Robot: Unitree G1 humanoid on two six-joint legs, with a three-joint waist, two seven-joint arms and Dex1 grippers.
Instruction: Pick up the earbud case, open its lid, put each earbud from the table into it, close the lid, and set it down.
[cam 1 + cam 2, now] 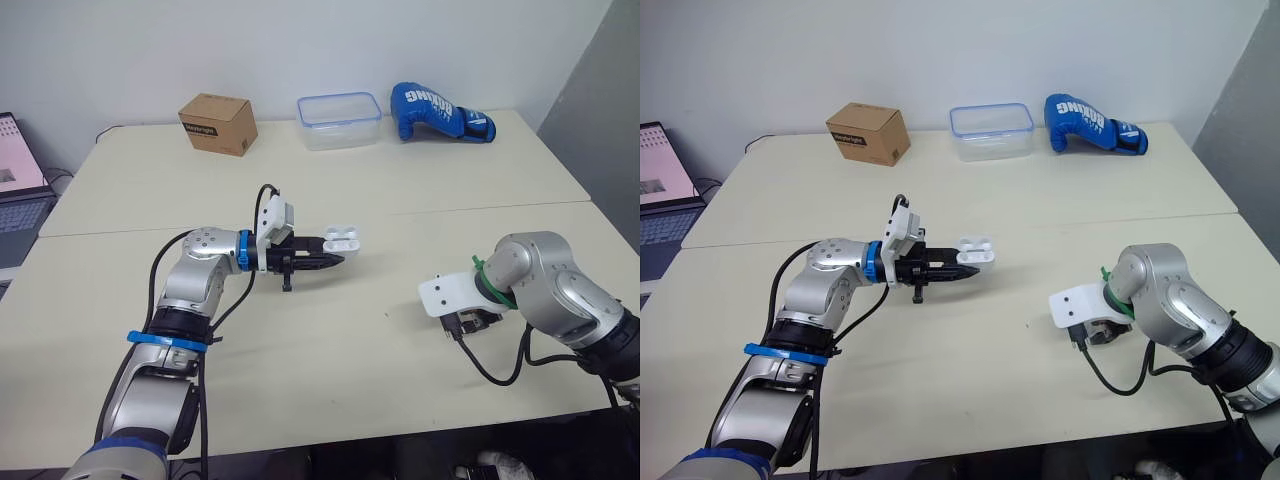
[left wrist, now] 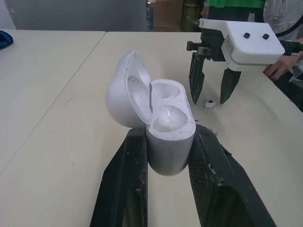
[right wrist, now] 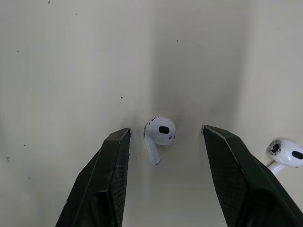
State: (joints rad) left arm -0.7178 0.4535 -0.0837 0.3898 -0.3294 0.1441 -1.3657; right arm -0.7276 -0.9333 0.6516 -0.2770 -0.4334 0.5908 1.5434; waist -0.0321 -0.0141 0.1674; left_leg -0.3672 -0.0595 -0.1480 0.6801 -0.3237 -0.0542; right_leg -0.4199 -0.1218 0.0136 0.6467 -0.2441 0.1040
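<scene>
My left gripper point(image 2: 169, 142) is shut on the white earbud case point(image 2: 166, 130), holding it by its body just above the table's middle. The case's lid point(image 2: 127, 90) stands hinged open and both sockets look empty. To the right, my right gripper point(image 3: 165, 133) points down at the table, open. One white earbud point(image 3: 158, 135) lies on the table between its two fingers, touching neither. A second earbud point(image 3: 286, 158) lies just outside one finger. In the left wrist view the right gripper point(image 2: 208, 97) straddles the first earbud point(image 2: 209, 102). The case point(image 1: 341, 238) faces the right arm.
Along the table's far edge stand a cardboard box point(image 1: 218, 123), a clear plastic container with a blue rim point(image 1: 339, 120) and a blue boxing glove point(image 1: 440, 112). A laptop point(image 1: 20, 190) sits off the table's left side. A seam point(image 1: 450, 208) crosses the tabletop.
</scene>
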